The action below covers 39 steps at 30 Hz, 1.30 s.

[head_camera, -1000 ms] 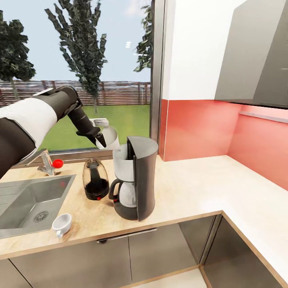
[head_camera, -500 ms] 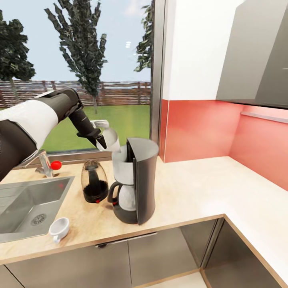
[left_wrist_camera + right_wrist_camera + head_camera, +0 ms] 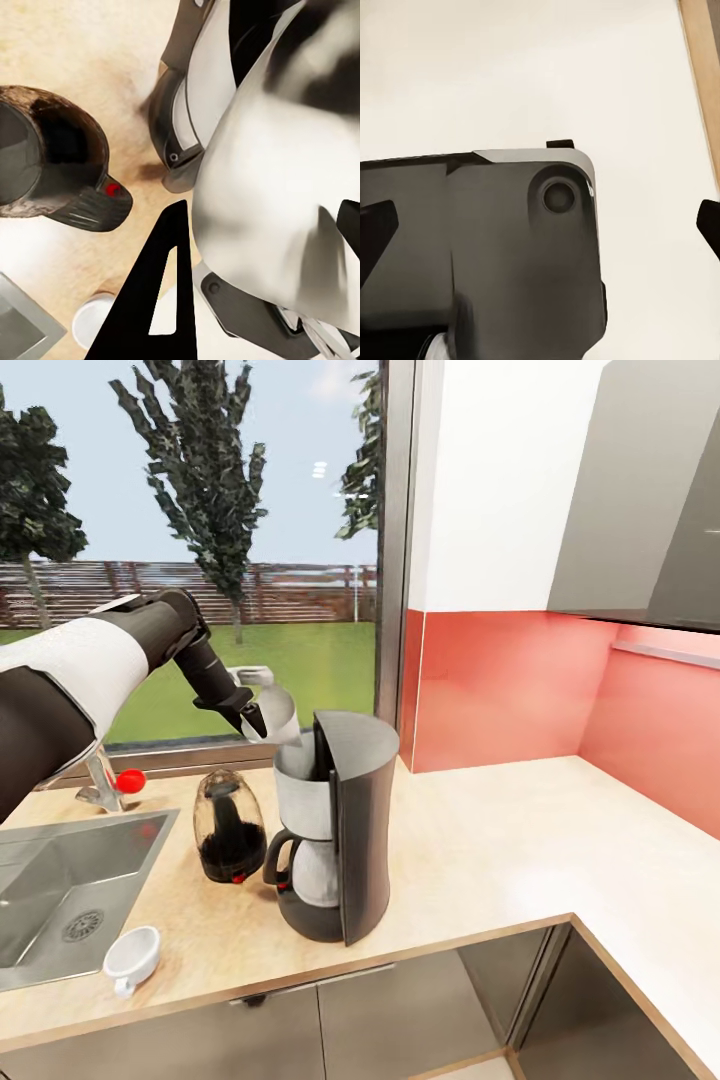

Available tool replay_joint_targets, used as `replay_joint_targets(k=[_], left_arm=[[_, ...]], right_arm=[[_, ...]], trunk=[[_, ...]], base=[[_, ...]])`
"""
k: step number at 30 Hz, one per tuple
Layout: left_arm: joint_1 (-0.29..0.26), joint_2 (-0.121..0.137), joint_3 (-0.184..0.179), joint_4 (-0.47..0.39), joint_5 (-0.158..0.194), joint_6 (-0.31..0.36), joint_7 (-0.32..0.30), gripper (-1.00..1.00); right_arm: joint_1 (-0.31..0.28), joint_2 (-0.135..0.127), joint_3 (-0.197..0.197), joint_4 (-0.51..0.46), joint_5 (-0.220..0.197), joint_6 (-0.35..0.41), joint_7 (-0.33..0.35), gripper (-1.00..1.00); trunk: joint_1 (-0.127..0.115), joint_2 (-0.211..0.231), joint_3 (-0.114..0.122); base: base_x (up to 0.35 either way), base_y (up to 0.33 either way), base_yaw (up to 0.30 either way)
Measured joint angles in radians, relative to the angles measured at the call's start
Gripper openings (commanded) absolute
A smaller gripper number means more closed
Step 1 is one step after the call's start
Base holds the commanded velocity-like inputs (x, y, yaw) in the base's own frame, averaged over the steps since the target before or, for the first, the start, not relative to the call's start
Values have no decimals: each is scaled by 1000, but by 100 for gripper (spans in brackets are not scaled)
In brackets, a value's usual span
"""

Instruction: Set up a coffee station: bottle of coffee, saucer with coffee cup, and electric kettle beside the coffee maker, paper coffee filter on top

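The left gripper (image 3: 262, 712) has its jaws closed on the white paper coffee filter (image 3: 277, 713), held just above the open top of the dark grey coffee maker (image 3: 335, 825). The coffee maker stands on the light wood desk (image 3: 480, 850) near its front edge. The glass electric kettle (image 3: 228, 827) stands just beside it, toward the steel sink (image 3: 55, 880). The white cup (image 3: 131, 958) lies near the desk's front edge. The right jaws are open.

No text, label, brand, number or sign can be read on anything here.
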Motion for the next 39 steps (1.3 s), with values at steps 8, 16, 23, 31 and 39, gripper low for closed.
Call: replay_joint_targets(k=[8, 16, 23, 31, 39], left_arm=[[26, -1, 12, -1, 2, -1, 0, -100], [46, -22, 16, -2, 1, -1, 0, -100], [46, -23, 15, -2, 1, -1, 0, -100], [46, -22, 3, -2, 16, 0, -1, 100], [46, -21, 3, -2, 18, 0, 0, 100]], right_arm=[[0, 0, 0, -1, 0, 0, 0, 100], [0, 0, 0, 0, 0, 0, 0, 100], [0, 0, 0, 0, 0, 0, 0, 100], [0, 0, 0, 0, 0, 0, 0, 100], [0, 0, 0, 0, 0, 0, 0, 100]], trunk=[[0, 0, 0], [0, 0, 0], [0, 0, 0], [0, 0, 0], [0, 0, 0]], base=[[0, 0, 0], [0, 0, 0], [0, 0, 0], [0, 0, 0], [0, 0, 0]])
